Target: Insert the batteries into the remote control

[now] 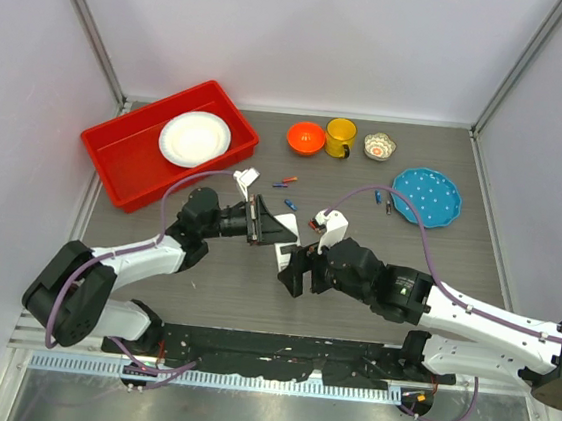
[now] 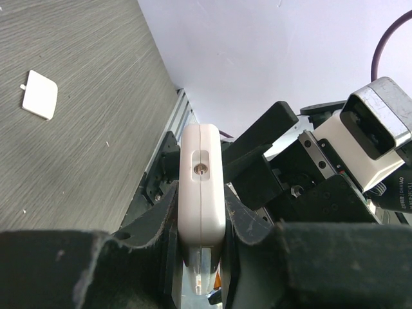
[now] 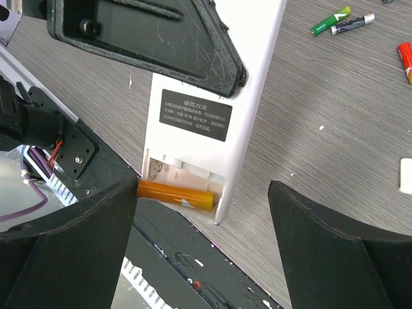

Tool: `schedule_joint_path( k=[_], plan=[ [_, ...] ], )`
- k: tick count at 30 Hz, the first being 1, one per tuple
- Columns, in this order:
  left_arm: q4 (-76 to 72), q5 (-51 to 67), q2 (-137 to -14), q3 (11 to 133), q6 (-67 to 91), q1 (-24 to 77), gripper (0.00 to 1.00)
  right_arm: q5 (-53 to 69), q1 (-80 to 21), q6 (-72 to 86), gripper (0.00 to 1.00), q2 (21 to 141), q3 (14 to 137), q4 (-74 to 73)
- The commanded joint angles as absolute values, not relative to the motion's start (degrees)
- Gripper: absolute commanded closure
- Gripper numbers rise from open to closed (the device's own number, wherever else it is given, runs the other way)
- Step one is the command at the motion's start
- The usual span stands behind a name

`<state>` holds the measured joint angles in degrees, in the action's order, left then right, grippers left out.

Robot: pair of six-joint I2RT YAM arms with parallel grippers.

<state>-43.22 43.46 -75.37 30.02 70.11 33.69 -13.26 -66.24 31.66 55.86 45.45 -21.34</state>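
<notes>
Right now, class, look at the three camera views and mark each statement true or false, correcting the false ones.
1. The left tool is clamped on the remote control. True.
2. The right tool is shut on a battery. False: its jaws stand open and hold nothing.
3. An orange battery lies in the remote's open compartment. True.
4. The white plate sits on the blue plate. False: it lies in the red tray.
5. Every battery is loaded. False: loose batteries lie on the table.
</notes>
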Motion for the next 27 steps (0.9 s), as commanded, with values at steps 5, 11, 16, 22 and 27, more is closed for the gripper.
schedule_joint_path(
  k=[5,11,16,22,27],
  plan=[
    [-46.05,44.65,-76.73,32.08,70.4,33.84,1.0,-10.73,-66.01,31.64,0.12,53.88,49.39,-18.9],
    [-46.58,44.74,-77.43,32.17,70.75,33.84,1.0,-10.55,-66.01,32.43,0.11,53.44,49.92,-17.84],
    [-48.25,44.74,-77.61,32.17,71.81,33.84,1.0,-13.53,-65.66,33.74,0.11,52.91,48.26,-17.84],
    [-48.78,44.82,-77.17,32.26,72.42,33.84,1.0,-12.57,-63.99,35.51,0.11,51.77,45.53,-17.14],
    [-48.87,44.74,-76.82,32.17,72.6,33.84,1.0,-11.78,-63.63,35.77,0.12,52.12,44.74,-16.26]
  ],
)
